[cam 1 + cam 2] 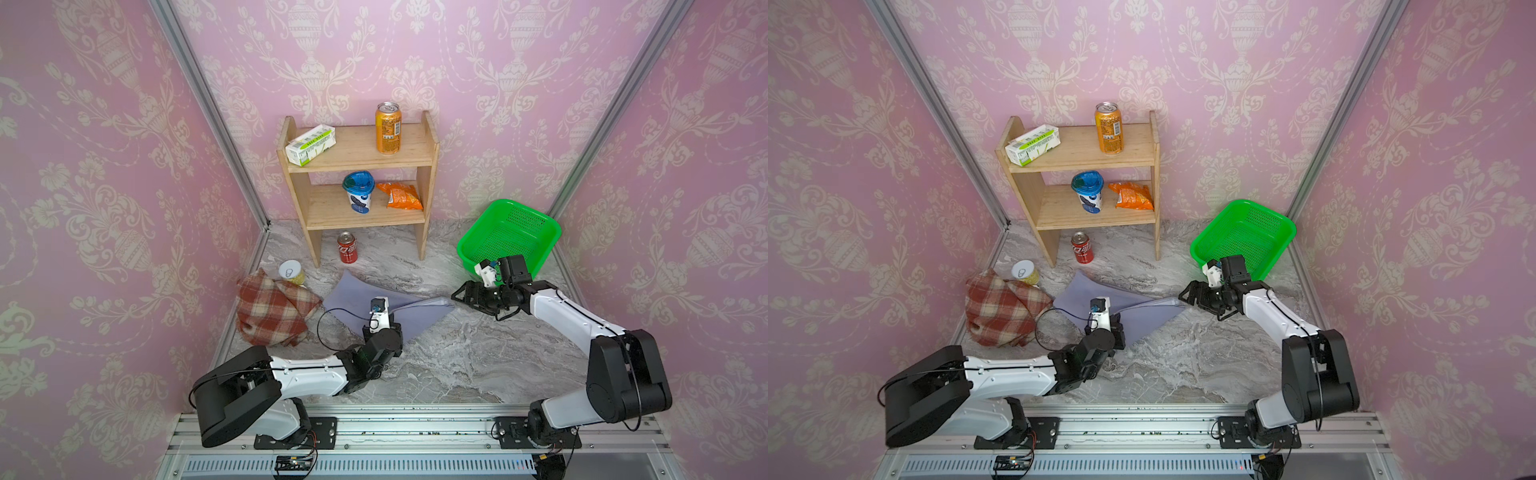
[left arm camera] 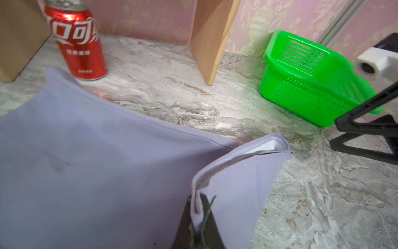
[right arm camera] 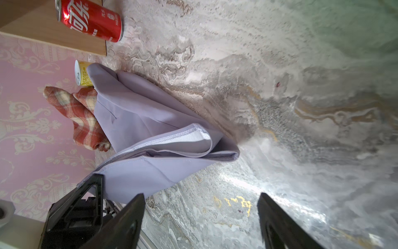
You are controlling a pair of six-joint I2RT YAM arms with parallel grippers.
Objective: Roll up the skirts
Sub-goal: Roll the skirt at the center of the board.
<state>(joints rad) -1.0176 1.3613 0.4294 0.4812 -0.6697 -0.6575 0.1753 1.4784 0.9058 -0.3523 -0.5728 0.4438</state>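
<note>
Pinching the stitched edge of the plain lavender-grey cloth skirt point(image 1: 353, 291), which lies spread on the marbled grey surface point(image 1: 457, 353), the left pincer point(image 2: 199, 207) seems to be starting the roll. The right pincer point(image 3: 200, 195) gapes empty beside the skirt's corner and likely must grip there next. The woolly red-brown plaid skirt point(image 1: 270, 309) lies bunched alongside.

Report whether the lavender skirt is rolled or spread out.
Mostly spread, not rolled: the lavender skirt lies flat, with one hemmed edge lifted and folded over, pinched in the shut left gripper.

Folded lavender skirt point(image 3: 137, 120), plaid skirt point(image 3: 83, 122) behind, right claw point(image 3: 200, 195) spread wide
</note>
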